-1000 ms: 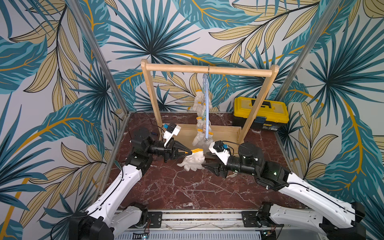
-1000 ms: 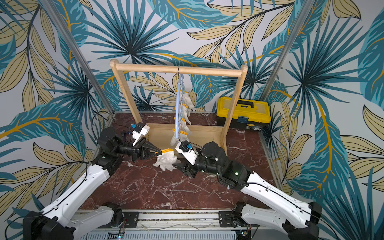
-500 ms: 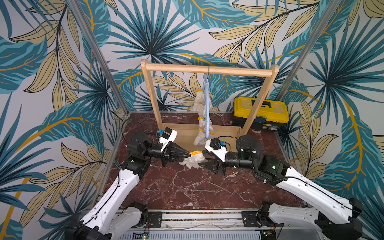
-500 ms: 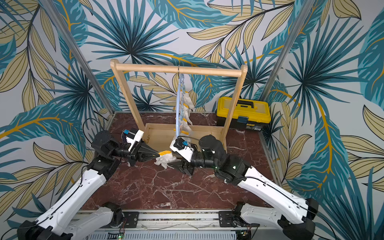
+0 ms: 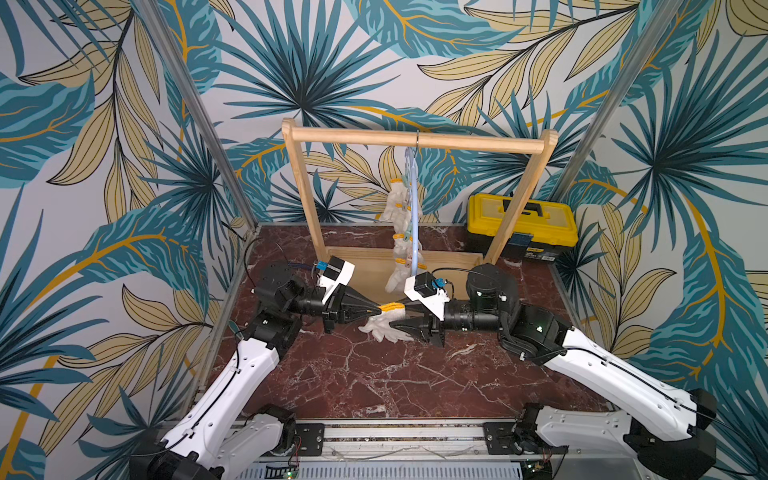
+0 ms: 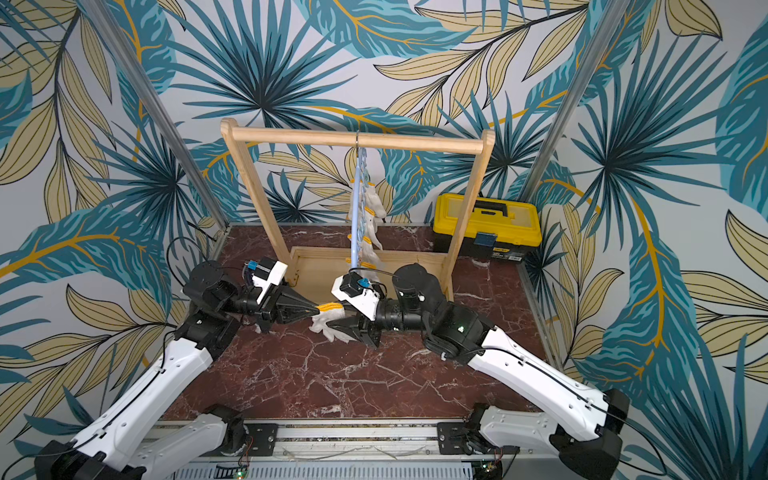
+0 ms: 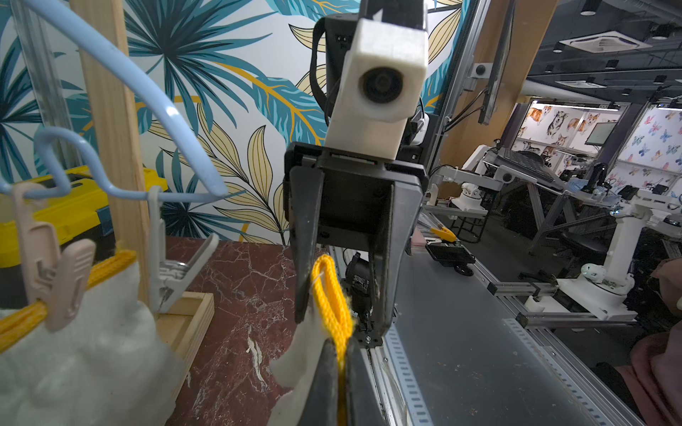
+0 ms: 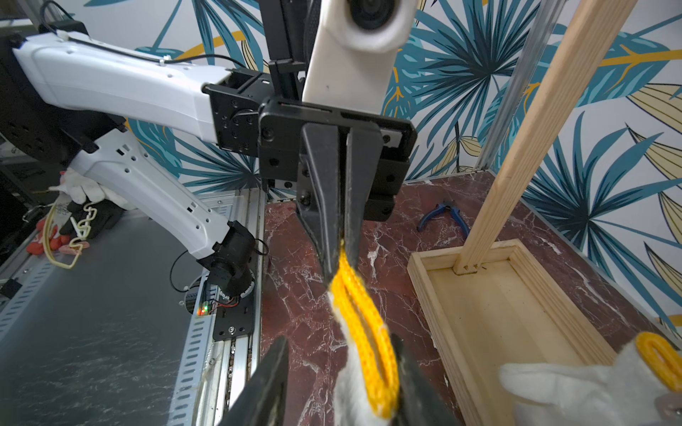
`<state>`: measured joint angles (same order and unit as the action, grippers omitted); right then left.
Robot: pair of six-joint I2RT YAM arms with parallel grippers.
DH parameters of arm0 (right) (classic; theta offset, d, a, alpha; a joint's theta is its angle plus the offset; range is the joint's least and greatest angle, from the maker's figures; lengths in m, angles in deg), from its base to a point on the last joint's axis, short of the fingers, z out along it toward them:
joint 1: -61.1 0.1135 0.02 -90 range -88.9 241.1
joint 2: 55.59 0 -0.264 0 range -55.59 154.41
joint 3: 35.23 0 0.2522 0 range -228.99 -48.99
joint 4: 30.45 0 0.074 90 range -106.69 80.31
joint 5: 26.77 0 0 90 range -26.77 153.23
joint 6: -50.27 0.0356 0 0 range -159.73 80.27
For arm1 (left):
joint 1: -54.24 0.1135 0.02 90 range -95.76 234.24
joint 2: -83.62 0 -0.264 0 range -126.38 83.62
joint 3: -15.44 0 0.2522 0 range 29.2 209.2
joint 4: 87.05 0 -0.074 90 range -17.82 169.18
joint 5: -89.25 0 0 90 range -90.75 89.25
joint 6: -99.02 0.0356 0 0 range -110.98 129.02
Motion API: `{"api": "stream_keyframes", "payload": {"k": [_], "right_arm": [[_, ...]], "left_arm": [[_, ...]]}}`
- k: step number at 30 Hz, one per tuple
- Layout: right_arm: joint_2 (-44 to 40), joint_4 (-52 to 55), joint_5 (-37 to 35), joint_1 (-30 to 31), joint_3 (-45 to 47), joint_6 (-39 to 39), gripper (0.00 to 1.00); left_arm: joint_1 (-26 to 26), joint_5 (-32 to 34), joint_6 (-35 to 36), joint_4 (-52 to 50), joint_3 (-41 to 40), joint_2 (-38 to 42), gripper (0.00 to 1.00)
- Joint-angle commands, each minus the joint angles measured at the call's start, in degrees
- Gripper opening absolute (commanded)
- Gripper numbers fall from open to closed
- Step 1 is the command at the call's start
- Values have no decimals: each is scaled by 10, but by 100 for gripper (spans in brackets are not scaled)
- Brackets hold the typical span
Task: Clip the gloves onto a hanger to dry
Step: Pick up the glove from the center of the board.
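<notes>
yellow-cuffed glove point(image 5: 376, 328) pinched by left pincer point(image 5: 377, 309), right pincer point(image 5: 397, 317) straddling it.

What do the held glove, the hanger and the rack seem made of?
Glove: white knitted fabric, likely cotton, fuzzy, with a yellow ribbed cuff. Hanger: pale-blue plastic by its smooth glossy highlight, possibly coated wire. Rack: bare light wood, grain visible.

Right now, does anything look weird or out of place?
Yes. A pair of blue pliers lies on the table, next to the wooden rack. It looks odd because it is a stray tool that this job does not seem to need.
</notes>
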<state>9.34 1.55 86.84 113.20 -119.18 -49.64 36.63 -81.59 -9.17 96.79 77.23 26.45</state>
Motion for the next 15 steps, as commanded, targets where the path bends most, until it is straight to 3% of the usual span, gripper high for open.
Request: {"api": "stream_keyframes", "payload": {"k": [1, 15], "right_arm": [[-6, -19, 11, -2, -11, 2, 39], [-12, -31, 4, -2, -5, 4, 21]], "left_arm": [[-2, -6, 8, 1, -10, 1, 0], [-2, 0, 12, 1, -11, -2, 0]]}}
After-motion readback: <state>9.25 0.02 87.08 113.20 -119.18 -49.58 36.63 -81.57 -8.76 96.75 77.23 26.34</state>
